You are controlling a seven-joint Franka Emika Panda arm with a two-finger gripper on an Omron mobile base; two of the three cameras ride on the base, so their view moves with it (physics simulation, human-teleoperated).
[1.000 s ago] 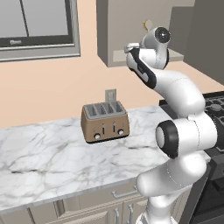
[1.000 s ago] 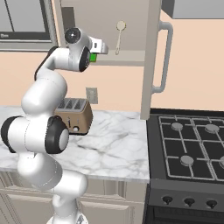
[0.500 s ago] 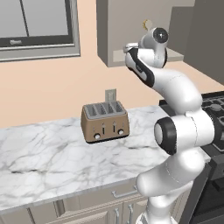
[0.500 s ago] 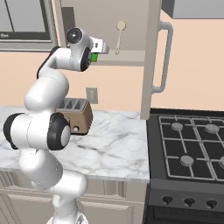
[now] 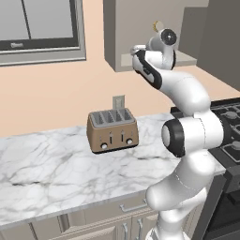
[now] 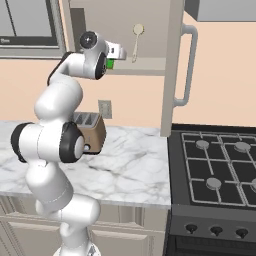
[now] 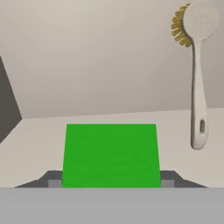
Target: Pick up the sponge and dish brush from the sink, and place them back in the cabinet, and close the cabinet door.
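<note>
I see my two-finger gripper [image 7: 111,183] pinching the flat bright green sponge [image 7: 111,154] crosswise, over the grey-taupe cabinet [image 7: 105,52] shelf (cream-headed dish brush [image 7: 197,74] leaning upright beside).

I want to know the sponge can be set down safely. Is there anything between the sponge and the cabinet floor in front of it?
Nothing visible blocks it. The sponge sits between the gripper's fingertips over the cabinet floor. The dish brush stands against the back wall, off to one side and apart from the sponge.
</note>
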